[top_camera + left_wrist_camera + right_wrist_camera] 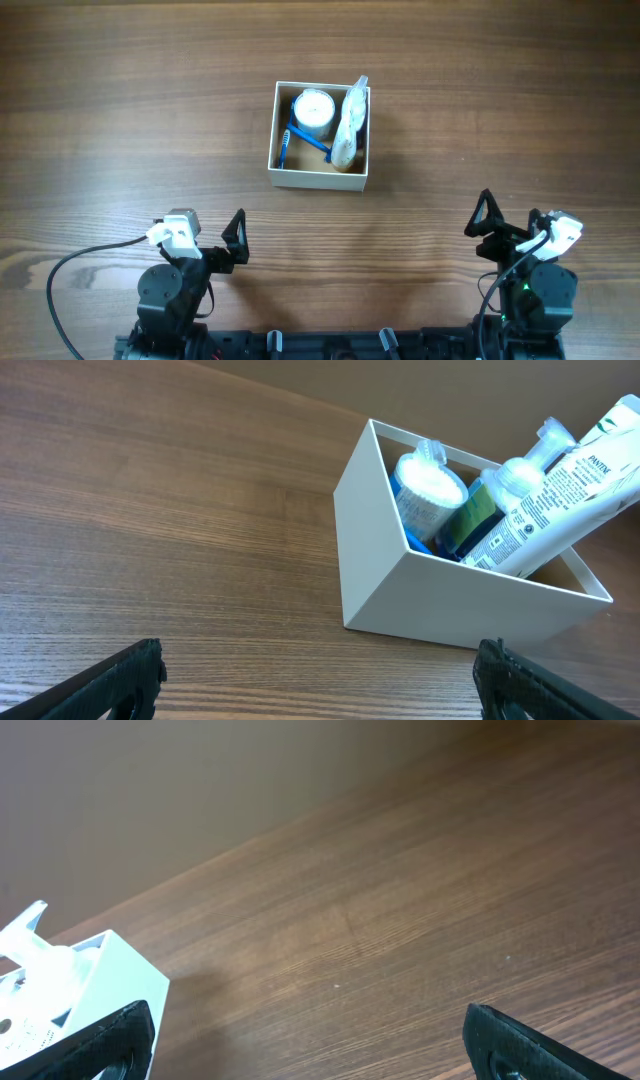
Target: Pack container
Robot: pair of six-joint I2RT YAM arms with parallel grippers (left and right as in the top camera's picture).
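The container [318,179], a square white cardboard box with a tan inside, stands at the table's middle, far from both arms. Inside it lie a round white-lidded clear jar [313,111], a blue toothbrush [287,143] and a white shampoo tube [349,125] leaning on the right wall. The left wrist view shows the box [430,585], the jar [430,490] and the tube [565,490] sticking out over the rim. My left gripper [236,241] is open and empty at the near left. My right gripper [487,226] is open and empty at the near right; its view catches the box corner [105,985].
Bare wooden tabletop [120,120] surrounds the box on all sides. A black cable [75,262] loops by the left arm's base at the near edge.
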